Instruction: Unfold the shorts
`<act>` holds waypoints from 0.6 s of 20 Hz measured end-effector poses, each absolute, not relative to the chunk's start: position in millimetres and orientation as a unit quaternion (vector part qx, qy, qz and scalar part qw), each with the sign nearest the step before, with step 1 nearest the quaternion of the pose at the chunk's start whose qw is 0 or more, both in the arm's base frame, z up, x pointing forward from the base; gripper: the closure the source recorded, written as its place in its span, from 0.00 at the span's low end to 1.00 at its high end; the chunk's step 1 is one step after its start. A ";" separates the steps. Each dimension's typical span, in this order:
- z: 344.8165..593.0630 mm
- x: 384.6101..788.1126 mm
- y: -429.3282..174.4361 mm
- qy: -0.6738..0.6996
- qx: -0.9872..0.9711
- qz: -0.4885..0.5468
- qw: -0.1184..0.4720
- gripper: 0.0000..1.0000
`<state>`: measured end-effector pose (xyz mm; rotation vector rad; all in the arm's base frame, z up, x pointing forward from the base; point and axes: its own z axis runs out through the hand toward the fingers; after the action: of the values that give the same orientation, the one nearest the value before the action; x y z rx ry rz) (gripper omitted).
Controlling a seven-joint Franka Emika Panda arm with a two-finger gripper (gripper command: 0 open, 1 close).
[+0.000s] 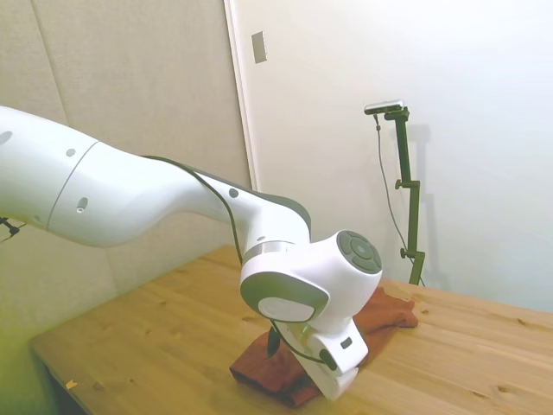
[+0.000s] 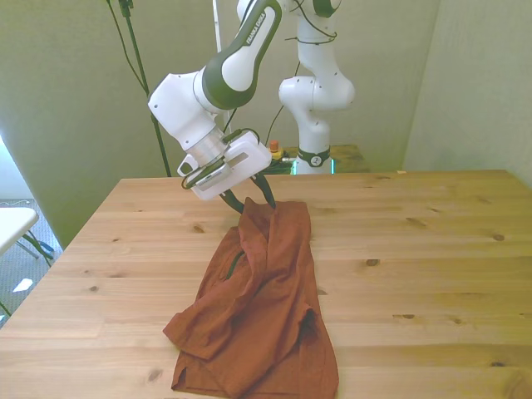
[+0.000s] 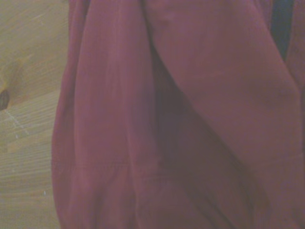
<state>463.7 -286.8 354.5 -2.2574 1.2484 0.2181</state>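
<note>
A: One item on the table (image 2: 432,249): the shorts (image 2: 262,307), rust-red, bunched and folded over themselves, running from frame centre down to the lower centre of the front view. In the side view they sit lower centre, mostly behind the arm.

B: State of the gripper (image 2: 253,198)?

A: Above centre, a little left, in the front view. The two dark fingers (image 2: 269,192) are spread apart at the top edge of the cloth, which rises to a small peak there. I read that as not yet pinching the shorts.

B: Handling?

A: Judgement only: light, limp, no stiffness. Deep soft folds fill the wrist view (image 3: 181,124). The fabric will drape and drag rather than slide as a sheet, and a thin pinch could slip out or catch two layers.

B: Best place to hold?

A: A hem or the waistband, where the cloth is doubled and firmer. Avoid the dark zipper pocket (image 2: 235,264) near the left fold.
</note>
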 end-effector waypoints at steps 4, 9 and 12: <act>354.1 461.2 -290.0 0.464 -0.839 0.080 0.274 1.00; 353.8 459.5 -292.1 0.466 -0.837 0.081 0.274 1.00; 354.0 457.5 -294.9 0.467 -0.836 0.081 0.275 1.00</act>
<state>457.5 -294.9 354.0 -2.2486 1.2566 0.2164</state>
